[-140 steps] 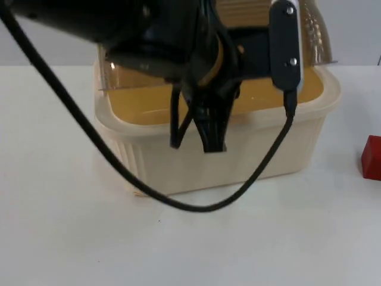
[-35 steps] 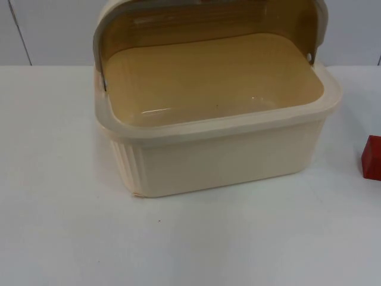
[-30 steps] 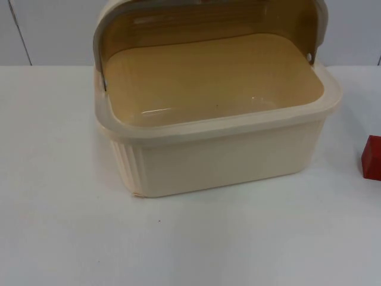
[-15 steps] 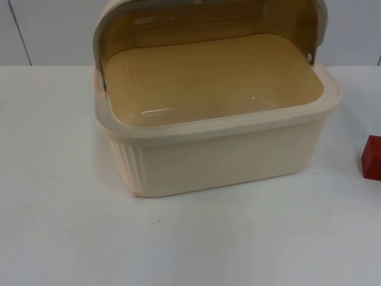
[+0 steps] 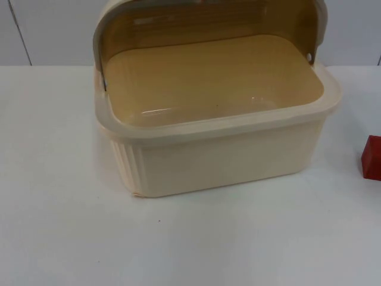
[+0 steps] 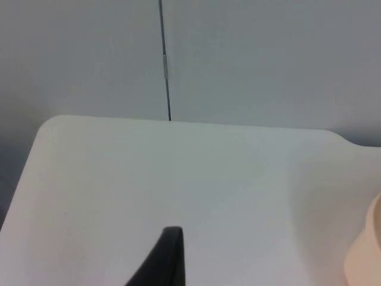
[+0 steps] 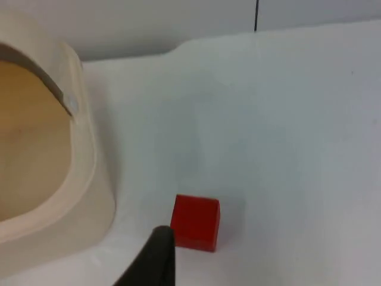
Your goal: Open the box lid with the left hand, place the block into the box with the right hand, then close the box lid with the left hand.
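Box standing open, left arm gone from over it

The cream box [image 5: 220,149] is sitting mid-worktop [image 5: 59,226] with its lid [image 5: 208,18] tipped up at the far side; the left arm that was hanging over it seconds ago has pulled away, its left hand [image 6: 166,262] now hovering over bare worktop left of the box, grip impossible to tell. The red block [image 7: 196,222] is lying right of the box, unmoved, just beyond the right hand [image 7: 156,262], whose grip I cannot tell either.
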Robot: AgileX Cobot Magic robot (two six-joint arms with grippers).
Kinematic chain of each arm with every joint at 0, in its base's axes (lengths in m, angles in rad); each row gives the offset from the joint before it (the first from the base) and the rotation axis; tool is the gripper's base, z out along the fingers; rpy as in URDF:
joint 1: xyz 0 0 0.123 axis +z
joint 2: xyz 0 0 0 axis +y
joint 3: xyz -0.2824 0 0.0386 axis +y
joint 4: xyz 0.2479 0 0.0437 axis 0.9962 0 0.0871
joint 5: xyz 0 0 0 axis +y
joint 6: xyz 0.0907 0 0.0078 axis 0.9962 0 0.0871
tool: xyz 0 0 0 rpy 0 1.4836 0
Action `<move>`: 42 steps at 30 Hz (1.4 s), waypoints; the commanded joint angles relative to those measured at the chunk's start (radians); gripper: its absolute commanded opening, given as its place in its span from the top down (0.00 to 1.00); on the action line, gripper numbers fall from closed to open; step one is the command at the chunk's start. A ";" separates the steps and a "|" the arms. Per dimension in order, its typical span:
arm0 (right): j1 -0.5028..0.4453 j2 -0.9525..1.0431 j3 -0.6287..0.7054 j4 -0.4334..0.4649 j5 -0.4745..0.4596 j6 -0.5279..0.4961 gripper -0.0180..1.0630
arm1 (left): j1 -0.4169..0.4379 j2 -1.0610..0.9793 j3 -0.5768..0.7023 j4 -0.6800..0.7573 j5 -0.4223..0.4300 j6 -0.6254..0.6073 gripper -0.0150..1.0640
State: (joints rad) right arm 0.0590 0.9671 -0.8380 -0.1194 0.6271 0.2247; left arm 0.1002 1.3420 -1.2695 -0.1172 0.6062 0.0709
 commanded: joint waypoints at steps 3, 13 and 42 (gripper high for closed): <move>-0.004 0.120 0.011 -0.009 -0.077 0.007 0.02 | 0.005 -0.010 0.002 -0.015 -0.018 -0.006 0.02; -0.004 0.412 -0.042 0.000 -0.110 0.012 0.02 | 0.005 -0.010 0.002 -0.015 0.001 -0.006 0.02; 0.040 0.916 -0.216 0.073 -0.257 0.158 0.02 | 0.005 -0.010 0.002 0.003 0.001 0.003 0.02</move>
State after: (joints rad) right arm 0.0850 1.8630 -1.0294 -0.0203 0.3560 0.3471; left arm 0.1002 1.3420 -1.2695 -0.1172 0.6144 0.0709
